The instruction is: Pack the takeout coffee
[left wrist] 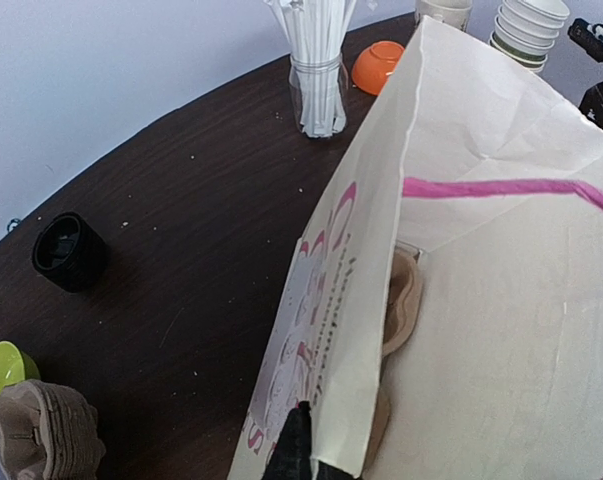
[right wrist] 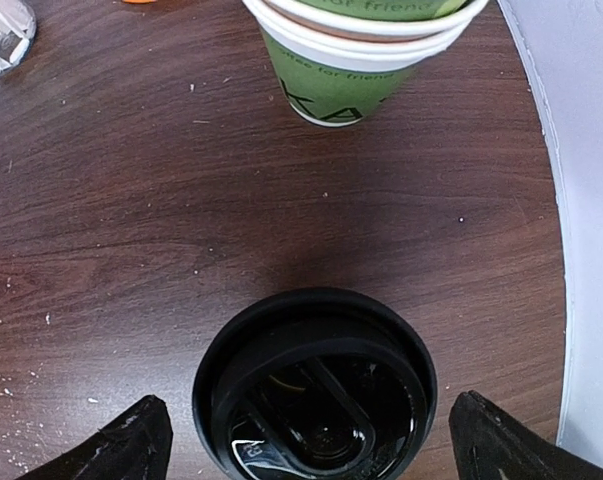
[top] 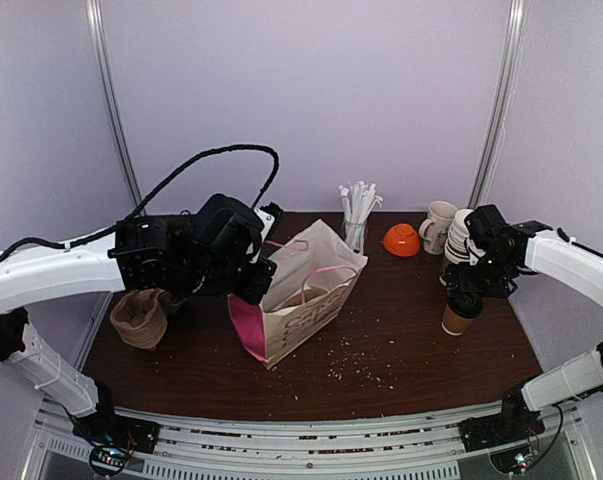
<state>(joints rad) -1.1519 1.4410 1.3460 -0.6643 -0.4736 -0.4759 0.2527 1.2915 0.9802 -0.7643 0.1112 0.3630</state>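
Our right gripper spread wide over the coffee cup.
Overhead we see it upright, lid up; left gripper pinches the bag.

The bag stood mid-table, the coffee to its right.
The cup stack stood behind the coffee, the straws behind the bag.
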